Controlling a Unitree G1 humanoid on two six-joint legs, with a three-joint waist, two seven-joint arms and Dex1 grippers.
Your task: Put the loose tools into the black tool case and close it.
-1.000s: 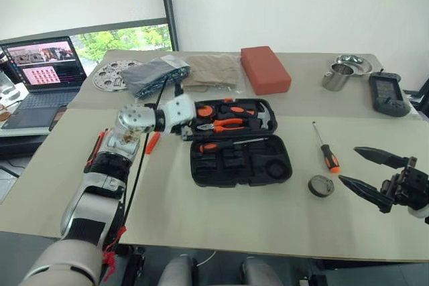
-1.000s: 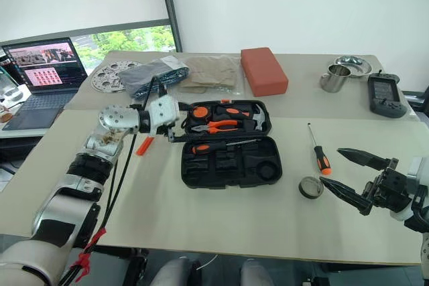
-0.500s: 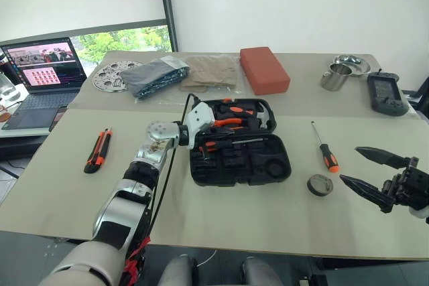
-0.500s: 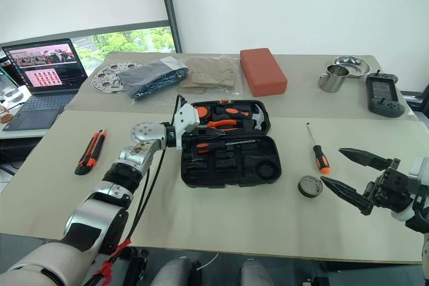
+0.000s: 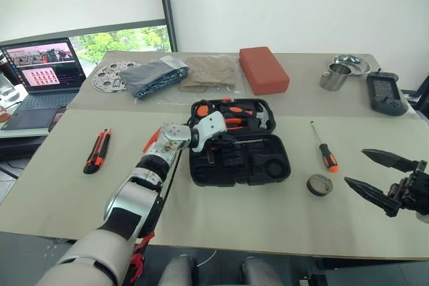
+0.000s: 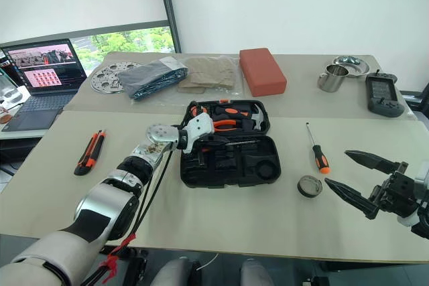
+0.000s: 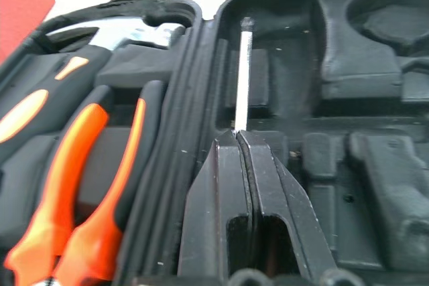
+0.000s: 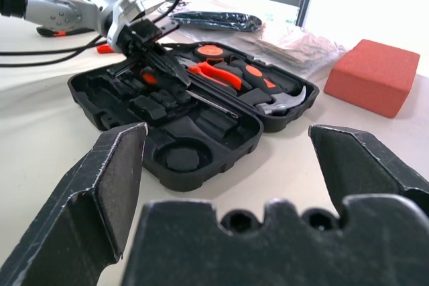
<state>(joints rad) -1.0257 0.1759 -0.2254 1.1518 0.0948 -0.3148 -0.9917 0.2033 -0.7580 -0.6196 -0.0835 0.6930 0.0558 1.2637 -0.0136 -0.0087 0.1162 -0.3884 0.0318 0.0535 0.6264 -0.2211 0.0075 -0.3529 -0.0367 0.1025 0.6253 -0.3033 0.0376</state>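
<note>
Left gripper [image 7: 242, 140], spread a second ago above the case's left edge, has since clamped shut and dropped into the near half of the black tool case [image 5: 271, 175]; its tips meet at the screwdriver [image 7: 243, 75] shaft lying in its slot. Judged: seating that tool. Right gripper [image 5: 375, 177] held wide, empty; tape roll [image 5: 320, 184] and loose screwdriver [image 5: 324, 150] lie between it and the case; utility knife [image 5: 98, 151] far left
</note>
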